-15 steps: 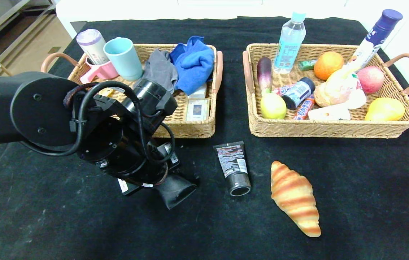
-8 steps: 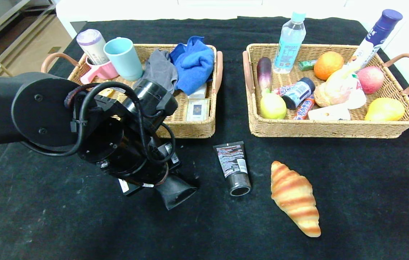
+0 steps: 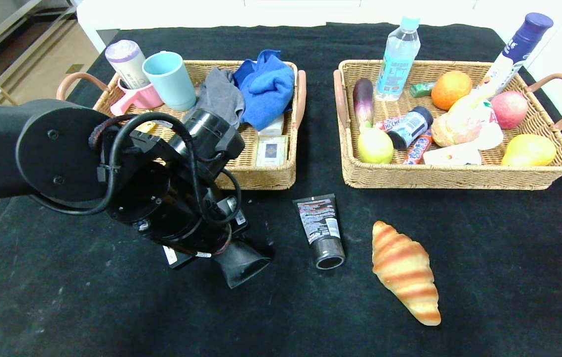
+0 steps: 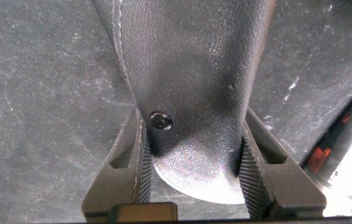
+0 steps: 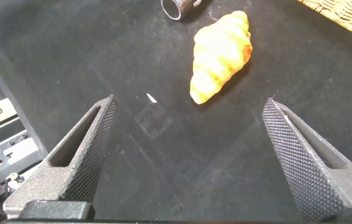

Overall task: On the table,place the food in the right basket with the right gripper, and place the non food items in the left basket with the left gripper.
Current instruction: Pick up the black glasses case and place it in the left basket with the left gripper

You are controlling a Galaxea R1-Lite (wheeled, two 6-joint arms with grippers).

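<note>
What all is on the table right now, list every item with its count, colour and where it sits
table: one, black cloth.
left basket: one, tan wicker, far left; cups, cloths.
right basket: one, tan wicker, far right; fruit, snacks, bottles.
squeeze tube: one, black, before the baskets.
croissant: one, golden striped, right of the tube.
glasses case: one, black, on the table.
left hand: one, black, clamped on the case.
right hand: one, black, open, near the croissant.
</note>
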